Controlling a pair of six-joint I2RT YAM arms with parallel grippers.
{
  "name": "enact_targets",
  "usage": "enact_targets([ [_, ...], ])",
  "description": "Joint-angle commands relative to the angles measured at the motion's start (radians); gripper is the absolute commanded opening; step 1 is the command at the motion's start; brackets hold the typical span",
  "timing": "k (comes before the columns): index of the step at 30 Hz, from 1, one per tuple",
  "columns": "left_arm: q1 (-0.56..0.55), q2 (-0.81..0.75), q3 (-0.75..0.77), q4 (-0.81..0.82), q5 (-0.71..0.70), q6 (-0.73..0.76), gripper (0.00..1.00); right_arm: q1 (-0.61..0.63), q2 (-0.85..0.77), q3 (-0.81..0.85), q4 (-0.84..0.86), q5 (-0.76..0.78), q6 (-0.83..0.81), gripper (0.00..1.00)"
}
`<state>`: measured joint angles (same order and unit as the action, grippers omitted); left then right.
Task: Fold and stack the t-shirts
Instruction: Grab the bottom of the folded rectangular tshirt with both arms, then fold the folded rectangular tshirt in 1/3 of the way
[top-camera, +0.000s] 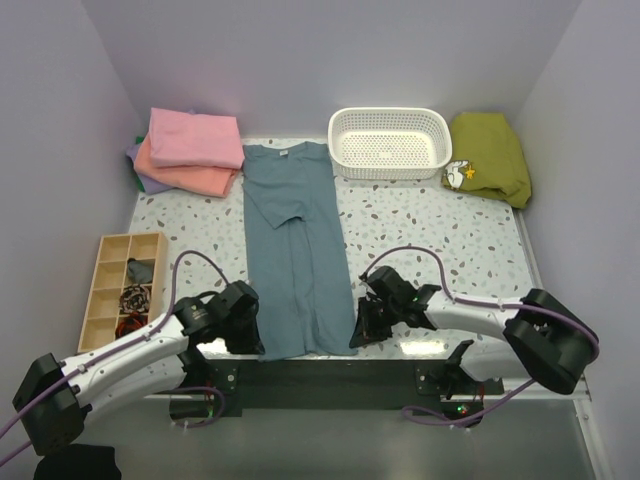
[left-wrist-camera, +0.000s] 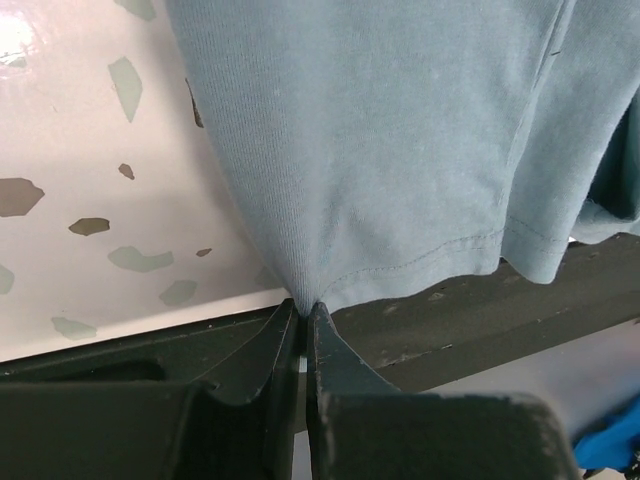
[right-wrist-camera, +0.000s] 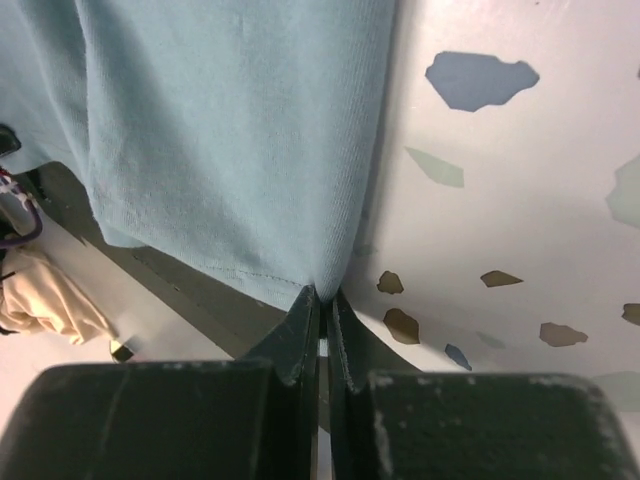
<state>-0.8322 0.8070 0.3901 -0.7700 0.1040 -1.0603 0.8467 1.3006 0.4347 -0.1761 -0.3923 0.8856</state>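
We see first the table (top-camera: 440, 240), white with dark speckles, which fills most of the top view. On its middle lies the blue-grey t-shirt (top-camera: 295, 250), folded lengthwise into a long narrow strip. It runs from the far edge of the table, between the pile at the left and the basket, down to the near edge, and its collar is at the far end. Its hem reaches a little over the dark strip at the near edge.

At the far left corner there is a pile of folded shirts: the pink shirt (top-camera: 195, 138) on top, the salmon-orange shirt (top-camera: 185, 175) under it, and the lavender shirt (top-camera: 150, 183) below that, of which only the edge shows. At the far right lies an olive-green garment (top-camera: 490, 155) with a small print. Just left of it stands a white perforated basket (top-camera: 345, 150). Near the left edge is a wooden tray (top-camera: 118, 252) with compartments; some hold small dark things that we cannot name.

The left gripper (left-wrist-camera: 303, 310) has its jaws pressed together on the near left corner of the hem. The right gripper (right-wrist-camera: 325, 295) is clamped in the same way on the near right corner. A small white neck label (top-camera: 284, 153) shows at the collar.
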Motion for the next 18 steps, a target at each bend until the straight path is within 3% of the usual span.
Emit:
enact_targets([
  [1, -0.004, 0.0, -0.005, 0.035, 0.017, -0.018, 0.05, 0.008, -0.067, 0.007, -0.005, 0.043, -0.02, 0.0],
  [7, -0.002, -0.014, 0.067, -0.02, -0.042, -0.013, 0.02, 0.006, -0.196, 0.1, -0.154, 0.153, -0.066, 0.0],
  [18, -0.002, 0.012, 0.22, -0.087, -0.159, 0.003, 0.01, 0.002, -0.216, 0.223, -0.243, 0.224, -0.152, 0.0],
])
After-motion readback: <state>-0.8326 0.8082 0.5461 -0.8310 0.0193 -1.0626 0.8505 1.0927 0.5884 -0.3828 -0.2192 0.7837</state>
